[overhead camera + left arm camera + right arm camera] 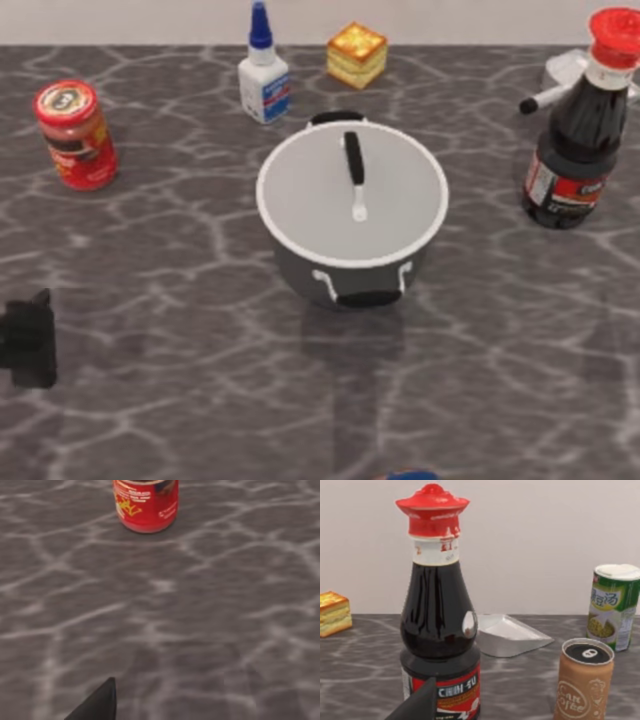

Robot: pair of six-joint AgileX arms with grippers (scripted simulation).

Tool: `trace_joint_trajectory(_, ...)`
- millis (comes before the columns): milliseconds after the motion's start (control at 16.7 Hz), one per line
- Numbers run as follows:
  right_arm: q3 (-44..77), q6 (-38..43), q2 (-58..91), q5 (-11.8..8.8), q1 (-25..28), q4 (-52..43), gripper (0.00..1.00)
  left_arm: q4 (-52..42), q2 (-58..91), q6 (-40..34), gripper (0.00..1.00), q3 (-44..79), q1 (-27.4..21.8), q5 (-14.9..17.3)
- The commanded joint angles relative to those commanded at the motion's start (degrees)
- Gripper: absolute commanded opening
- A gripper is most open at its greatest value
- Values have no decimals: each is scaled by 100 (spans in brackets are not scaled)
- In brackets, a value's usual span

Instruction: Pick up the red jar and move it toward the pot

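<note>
The red jar (76,134) stands upright at the far left of the table, and its lower part (146,505) shows in the left wrist view. The pot (352,205), grey with its lid on, sits in the middle. My left gripper (28,340) hovers low at the left edge, in front of the jar and well short of it. Only one dark finger (97,705) shows, set far to one side, so it is open and empty. My right gripper (480,716) is outside the top view; one finger (420,702) shows before the dark bottle, open and empty.
Behind the pot stand a white glue bottle (264,70) and a yellow cake block (357,55). At the right are a tall dark bottle with a red cap (580,130), a silver scoop (510,635), a brown can (582,680) and a green can (615,605).
</note>
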Motion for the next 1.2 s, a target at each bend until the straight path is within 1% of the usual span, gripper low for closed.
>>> trace_joint_trajectory(240,0,0,0,0,0,0,100,-1096,1882,375,100,1923,-75,226)
trace_joint_trajectory(600,0,0,0,0,0,0,100,-2390,4771,1031,100,5542,-101,417)
trace_joint_trajectory(900,0,0,0,0,0,0,100,-3276,7070,1513,100,8443,-34,393)
trace_joint_trajectory(1080,0,0,0,0,0,0,100,-3832,8344,1734,100,9813,37,312)
trace_joint_trajectory(1200,0,0,0,0,0,0,100,-4212,9130,1849,100,10519,89,244)
